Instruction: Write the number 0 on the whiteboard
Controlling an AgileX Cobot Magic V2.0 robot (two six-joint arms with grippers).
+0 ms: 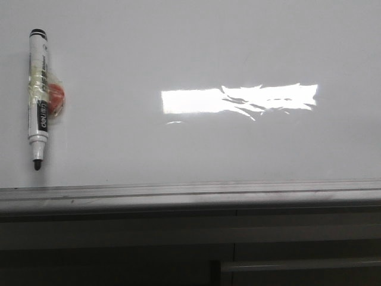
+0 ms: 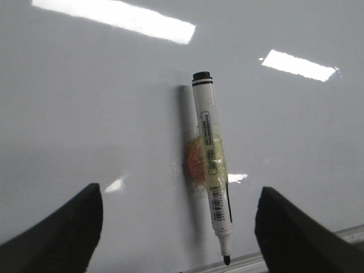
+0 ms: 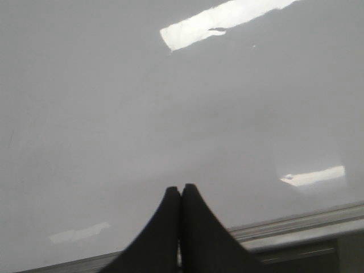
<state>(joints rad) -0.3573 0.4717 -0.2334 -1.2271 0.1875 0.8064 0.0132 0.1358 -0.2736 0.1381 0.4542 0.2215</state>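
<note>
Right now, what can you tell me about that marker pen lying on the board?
The marker is a white plastic pen with a black end and a bare dark tip, no cap on it. Clear yellowish tape binds a small orange-red piece to its middle. It lies flat on the whiteboard at the robot's left, tip toward the grey edge strip. The left gripper is open above it, not touching.
</note>
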